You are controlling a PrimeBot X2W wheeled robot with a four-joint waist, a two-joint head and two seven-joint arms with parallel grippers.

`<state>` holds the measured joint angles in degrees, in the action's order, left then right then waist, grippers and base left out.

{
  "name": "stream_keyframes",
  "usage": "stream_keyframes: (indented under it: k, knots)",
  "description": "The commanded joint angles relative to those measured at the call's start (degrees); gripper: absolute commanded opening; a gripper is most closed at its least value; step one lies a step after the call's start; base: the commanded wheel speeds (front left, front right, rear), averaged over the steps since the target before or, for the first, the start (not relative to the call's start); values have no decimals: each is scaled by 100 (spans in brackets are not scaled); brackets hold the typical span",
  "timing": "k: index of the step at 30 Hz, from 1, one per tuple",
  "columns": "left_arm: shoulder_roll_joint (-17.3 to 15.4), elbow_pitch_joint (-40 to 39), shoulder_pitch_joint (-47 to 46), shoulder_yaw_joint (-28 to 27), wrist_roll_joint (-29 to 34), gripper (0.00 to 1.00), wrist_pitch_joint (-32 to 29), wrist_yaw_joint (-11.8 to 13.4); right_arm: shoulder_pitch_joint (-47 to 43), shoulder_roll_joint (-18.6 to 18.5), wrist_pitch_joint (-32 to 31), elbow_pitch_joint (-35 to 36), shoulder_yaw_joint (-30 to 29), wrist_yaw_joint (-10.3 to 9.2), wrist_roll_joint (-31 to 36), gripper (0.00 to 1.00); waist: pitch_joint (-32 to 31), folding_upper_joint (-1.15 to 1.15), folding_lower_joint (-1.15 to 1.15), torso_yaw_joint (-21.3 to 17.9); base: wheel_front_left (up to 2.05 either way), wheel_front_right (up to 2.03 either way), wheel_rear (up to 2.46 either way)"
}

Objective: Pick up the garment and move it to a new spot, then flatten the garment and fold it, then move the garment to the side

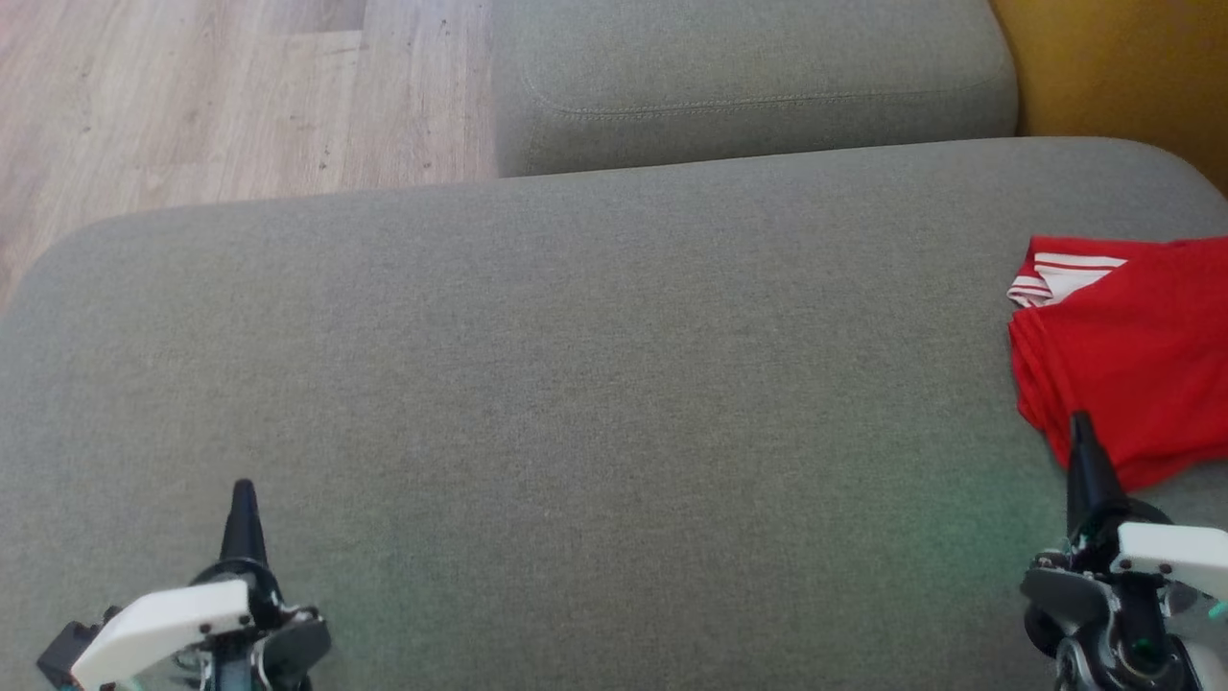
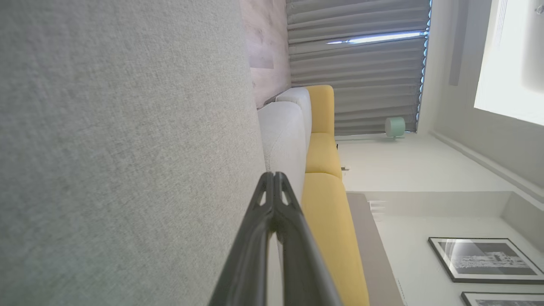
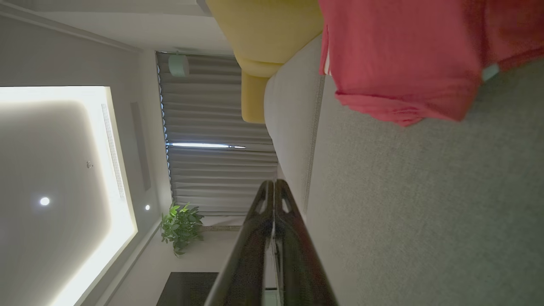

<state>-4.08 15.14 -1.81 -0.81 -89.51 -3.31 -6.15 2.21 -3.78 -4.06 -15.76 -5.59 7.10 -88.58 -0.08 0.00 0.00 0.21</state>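
Folded red garment point(image 1: 1132, 365) on sofa point(image 1: 576, 384); right end effector point(image 1: 1082, 427) pinched shut, empty, near garment; left end effector point(image 1: 243, 494) likewise, well apart. Right wrist view: plant point(image 3: 180, 227). Left wrist view: framed pictures point(image 2: 484, 259).

The red fabric garment with white-striped trim point(image 1: 1142, 365) runs off the head view's right edge, the rest of it unseen. The right gripper point(image 1: 1081, 422) hides a sliver of its near hem. The right wrist view's top edge crops it too.
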Motion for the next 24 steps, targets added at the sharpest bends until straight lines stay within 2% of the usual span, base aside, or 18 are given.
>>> stream_keyframes:
  k: [1,4,24]
  knots:
    - [-58,-144,-354,-258,-203,0,-53,-90,327,-12,-70,183,79,37,-215,0,8,0,0,-7,0,0,0]
    - [-55,-122,-418,-328,-468,0,-123,-134,385,-5,-137,181,38,39,-468,0,26,0,0,-21,0,0,0]
    - [-20,-119,-421,-378,-427,0,-162,-134,388,16,-161,179,8,39,-443,0,26,0,0,-21,0,0,0]
